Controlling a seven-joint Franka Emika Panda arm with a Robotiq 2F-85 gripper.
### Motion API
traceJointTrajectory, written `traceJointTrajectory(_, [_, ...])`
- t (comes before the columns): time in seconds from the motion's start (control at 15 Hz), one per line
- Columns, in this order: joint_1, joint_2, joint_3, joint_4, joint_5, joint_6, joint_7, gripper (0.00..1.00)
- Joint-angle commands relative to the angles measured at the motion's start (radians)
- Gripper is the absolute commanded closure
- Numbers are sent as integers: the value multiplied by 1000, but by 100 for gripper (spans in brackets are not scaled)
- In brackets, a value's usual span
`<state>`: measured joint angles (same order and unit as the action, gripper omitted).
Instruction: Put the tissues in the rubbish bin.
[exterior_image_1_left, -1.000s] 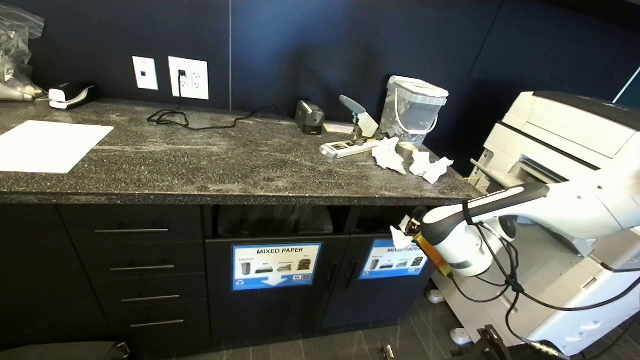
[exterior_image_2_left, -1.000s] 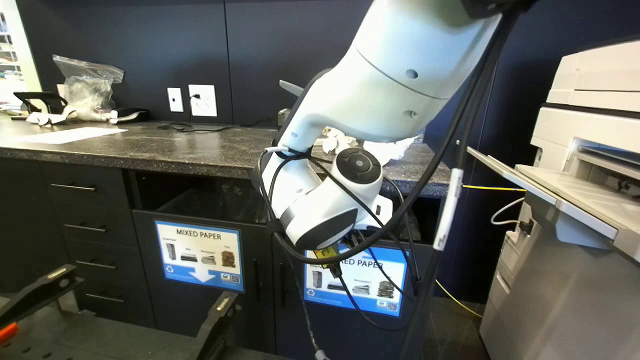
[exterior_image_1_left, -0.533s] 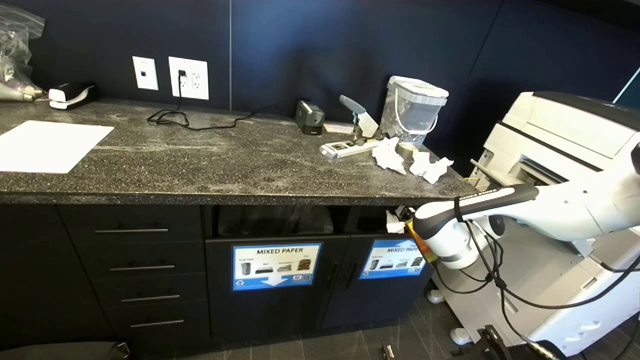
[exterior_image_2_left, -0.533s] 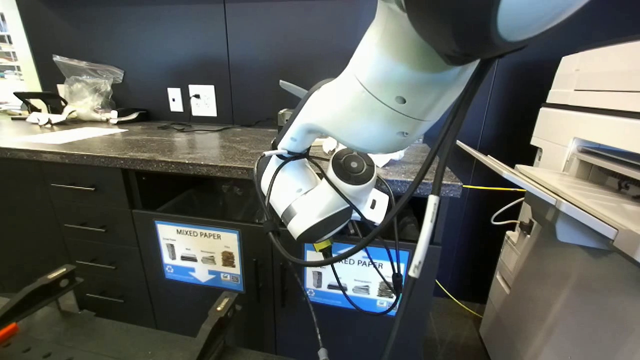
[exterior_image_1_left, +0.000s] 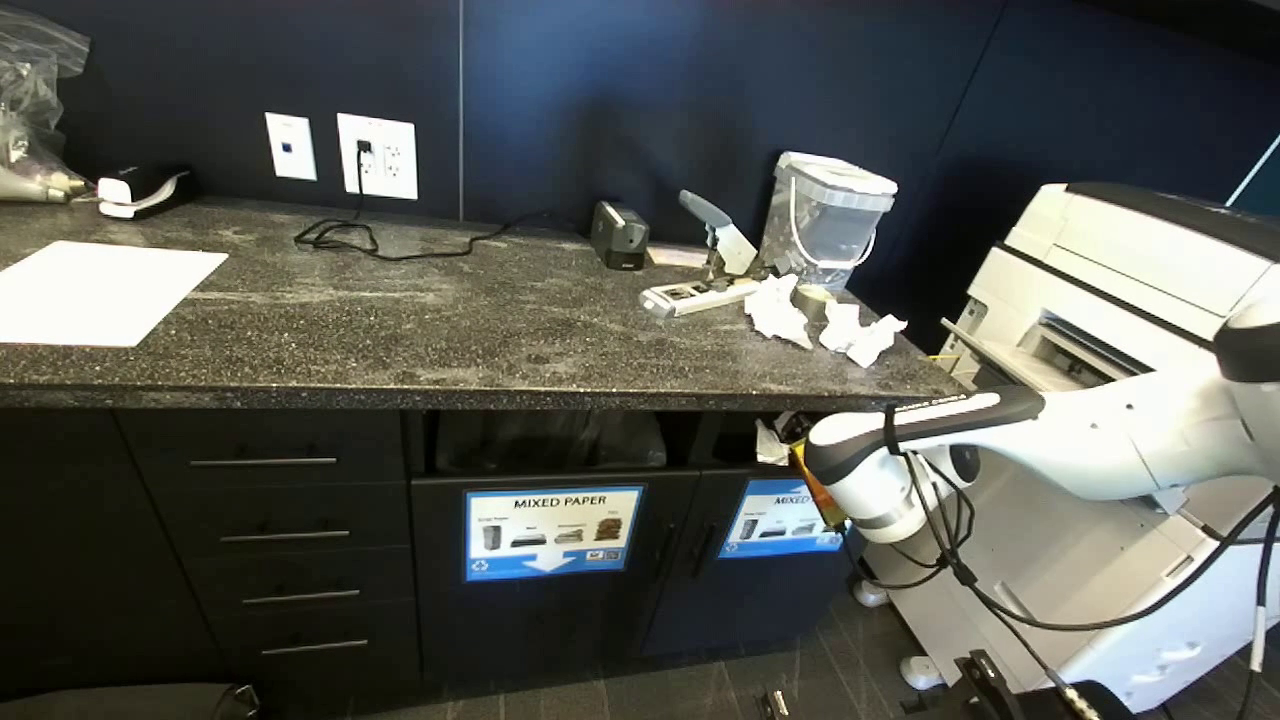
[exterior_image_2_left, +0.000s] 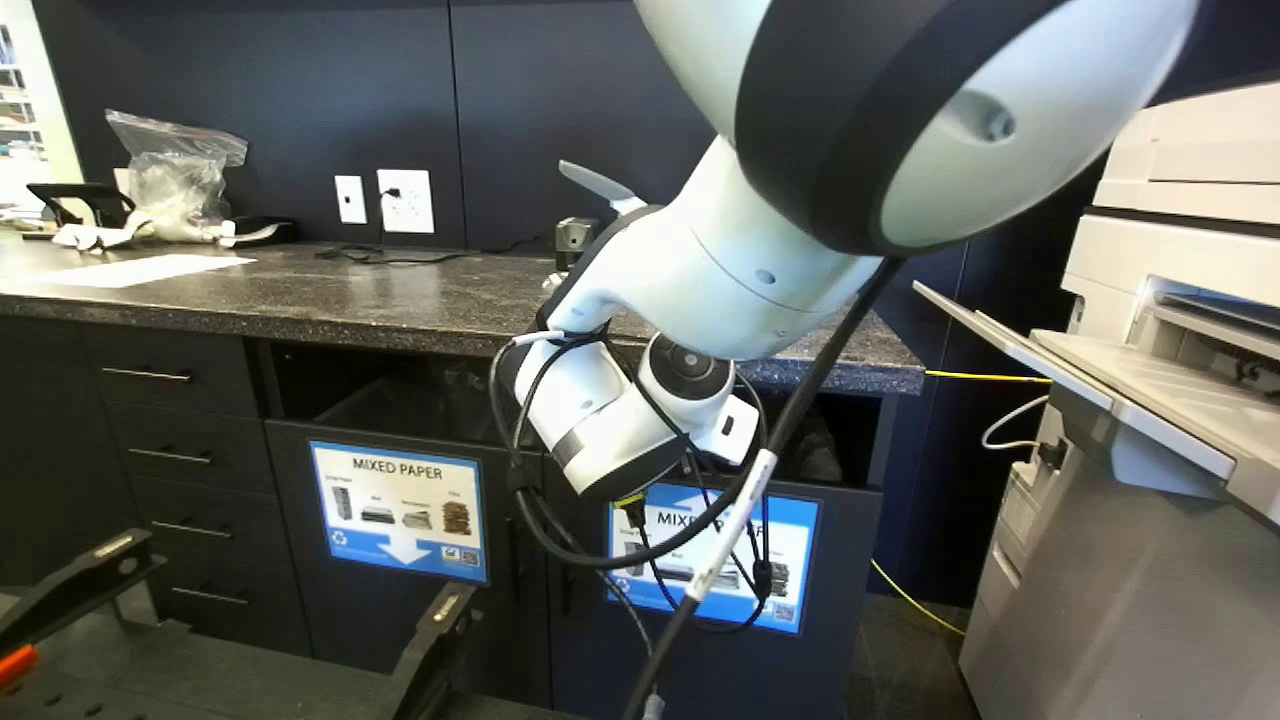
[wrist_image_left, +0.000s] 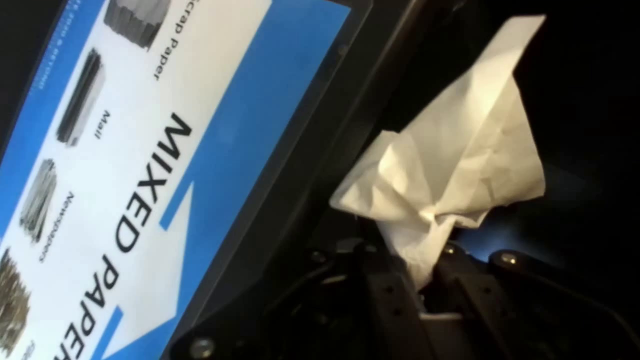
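My gripper (wrist_image_left: 409, 250) is shut on a crumpled white tissue (wrist_image_left: 450, 160), pinched by its narrow end; the tissue flares out past the fingertips. In an exterior view the gripper (exterior_image_1_left: 790, 426) and the held tissue (exterior_image_1_left: 771, 446) are at the dark slot of the rubbish bin, just above its front panel. The rubbish bin (exterior_image_1_left: 740, 605) bears a blue-edged label, also in the wrist view (wrist_image_left: 235, 130). It also shows in an exterior view (exterior_image_2_left: 845, 570), where my arm hides the gripper and held tissue. More tissues (exterior_image_1_left: 778, 312) (exterior_image_1_left: 862, 338) lie on the counter's right end.
The counter edge (exterior_image_1_left: 500, 397) overhangs the slot. A similar bin panel with the same kind of label (exterior_image_1_left: 553, 535) stands beside it. A stapler (exterior_image_1_left: 700, 297), tape roll (exterior_image_1_left: 812, 302) and clear bucket (exterior_image_1_left: 825, 220) are near the loose tissues. A printer (exterior_image_1_left: 1130, 270) stands at the right.
The gripper with the tissue has moved left and up in an exterior view, from in front of the label to the slot above the panel. The counter tissues have not moved.
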<state>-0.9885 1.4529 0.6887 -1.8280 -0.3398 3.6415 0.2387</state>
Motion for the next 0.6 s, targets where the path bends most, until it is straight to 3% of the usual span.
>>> traceJointTrajectory(0.0, [7,60,16,56,-135,2,-43,82])
traceJointTrajectory(0.27, [23,33,-17,33,-302,-23,-87,80])
traceJointTrajectory(0.53, [71,32,-44,85,-416,-4,-104,81])
